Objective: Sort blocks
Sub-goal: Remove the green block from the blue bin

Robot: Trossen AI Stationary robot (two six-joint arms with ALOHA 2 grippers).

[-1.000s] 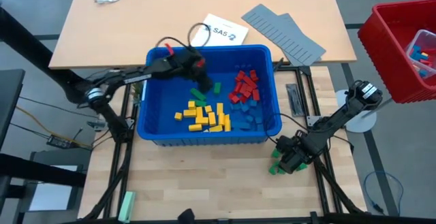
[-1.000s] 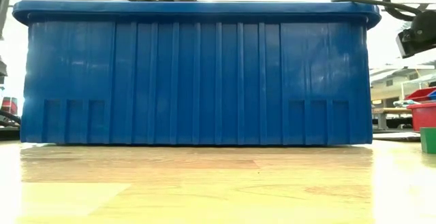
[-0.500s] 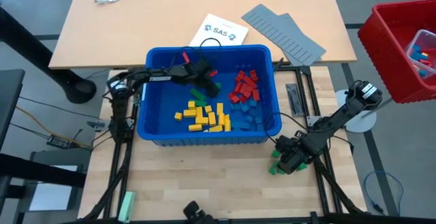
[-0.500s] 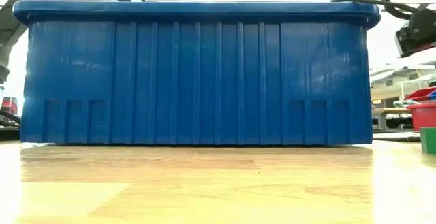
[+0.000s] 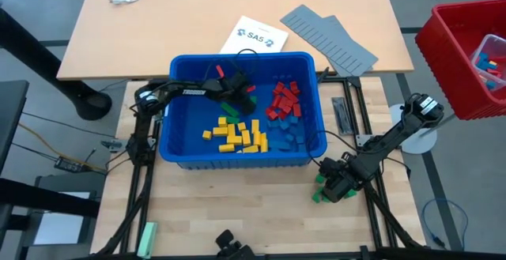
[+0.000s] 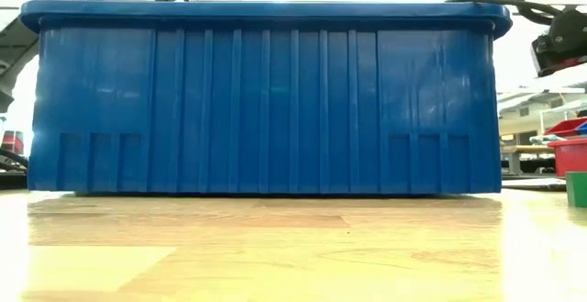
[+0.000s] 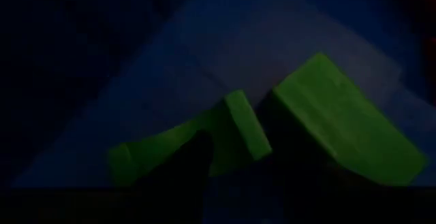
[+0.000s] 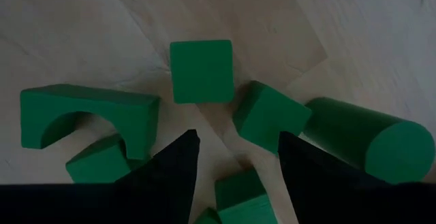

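1. The blue bin (image 5: 243, 157) sits in the middle of the table and holds most of the blocks. In the low view its front wall fills the picture and hides everything inside.
2. Sorting by colour looks well advanced. The yellow blocks (image 5: 237, 135) lie gathered near the bin's front, the red blocks (image 5: 285, 99) are heaped toward its back right, and the blue blocks (image 5: 286, 133) lie in front of the red ones.
3. The green blocks (image 5: 232, 108) inside the bin are only a few, lying under the left gripper (image 5: 237, 98), so green seems to be the colour not yet finished.
4. A second green group, the green pieces (image 8: 201, 70), lies on the bare table in front of the bin's right corner. It includes a cube, an arch and a cylinder, loosely clustered, some touching.
5. The left gripper reaches into the bin from its left side. Its wrist view shows two green blocks close before it, but the picture is too dark to tell whether the fingers are parted or gripping.
6. The right gripper (image 5: 336, 182) hangs low over the table's green group. Its fingers (image 8: 163, 176) are parted, with a small green piece (image 8: 238, 191) between them, not clearly pinched.
7. Judging by this, what remains is bringing the greens together.
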